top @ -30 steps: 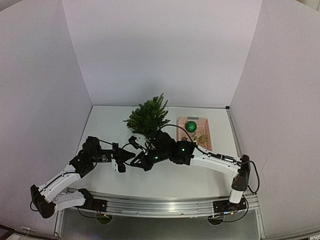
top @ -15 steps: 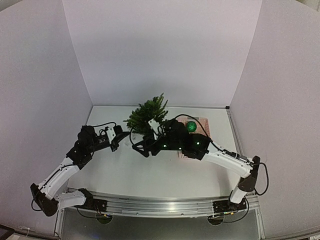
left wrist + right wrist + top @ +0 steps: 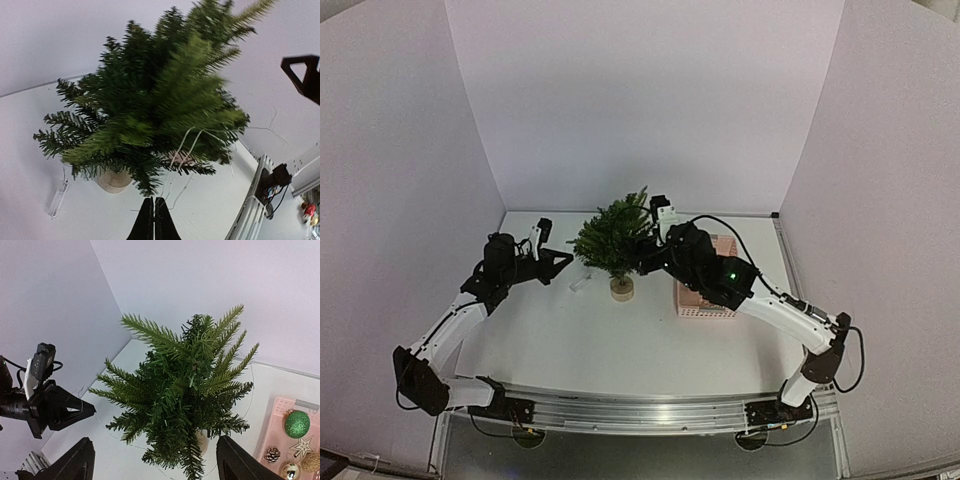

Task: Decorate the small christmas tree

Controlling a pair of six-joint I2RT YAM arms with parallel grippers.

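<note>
**Two grippers flank the tree: one shut, one wide**

Near the back edge of the worktop [image 3: 550, 340], about midway along it, the tree [image 3: 615, 238] stands upright on its tan base [image 3: 621, 288]. The left gripper [image 3: 154, 201] sits off the tree's left side, low and pointing at the trunk, with its jaws pressed fully together. A thin pale wire [image 3: 186, 146] trails from the lower branches down toward those closed tips. Whether it is pinched there cannot be told.

The right gripper [image 3: 154, 438] is at the tree's right side, beside the branches. Its jaws are spread wide and grip nothing. In the wrist view the tree lies straight ahead between the two fingers [image 3: 75, 462], apart from both.

A pink basket [image 3: 706, 303] sits just right of the tree, holding a green ball [image 3: 297, 423], a pine cone [image 3: 272, 455] and a star [image 3: 301, 446].
</note>
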